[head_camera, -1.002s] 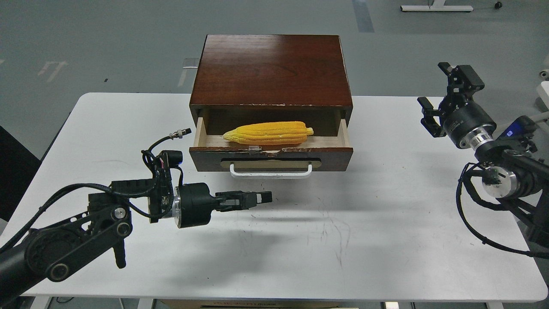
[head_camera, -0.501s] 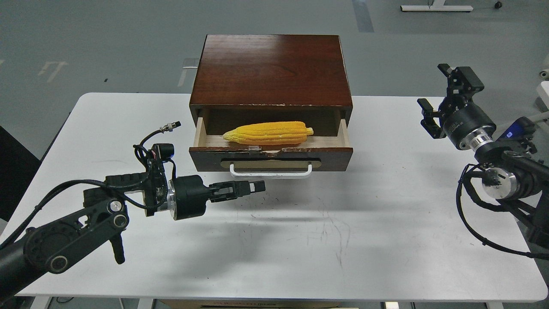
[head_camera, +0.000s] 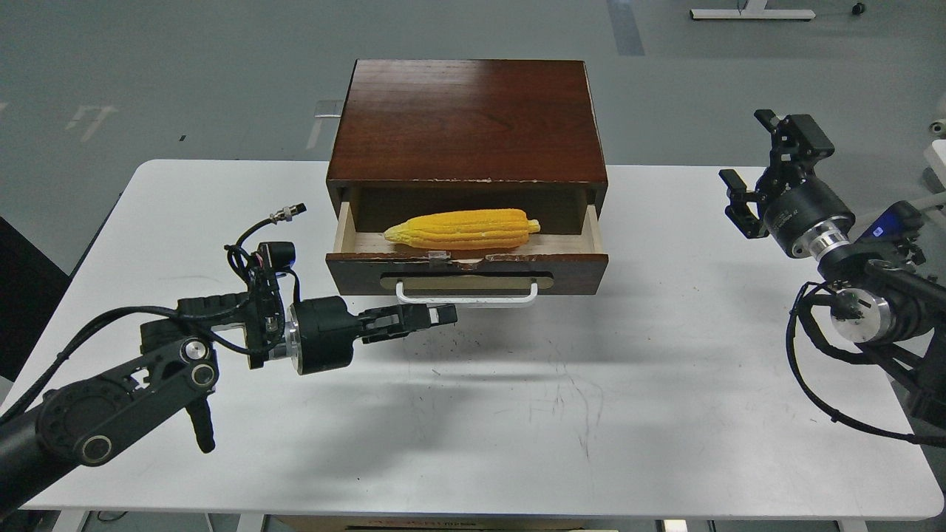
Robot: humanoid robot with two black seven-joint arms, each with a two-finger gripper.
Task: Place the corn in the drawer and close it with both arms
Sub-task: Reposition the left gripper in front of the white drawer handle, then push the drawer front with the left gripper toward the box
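The yellow-orange corn (head_camera: 464,229) lies on its side inside the open drawer (head_camera: 467,272), point to the left. The drawer is pulled out of the dark brown cabinet (head_camera: 467,122); its white bar handle (head_camera: 467,297) faces me. My left gripper (head_camera: 436,315) is shut and empty, pointing right, its tip just below the left part of the handle. My right gripper (head_camera: 761,166) is open and empty, raised above the table well to the right of the cabinet.
The white table (head_camera: 517,414) carries only the cabinet, with scuff marks near its middle. Grey floor lies beyond the table's far edge. A white stand base (head_camera: 750,13) sits at the top right.
My left gripper has moved up and back toward the drawer front, its tip now close under the handle. The right arm, corn and drawer have hardly moved.
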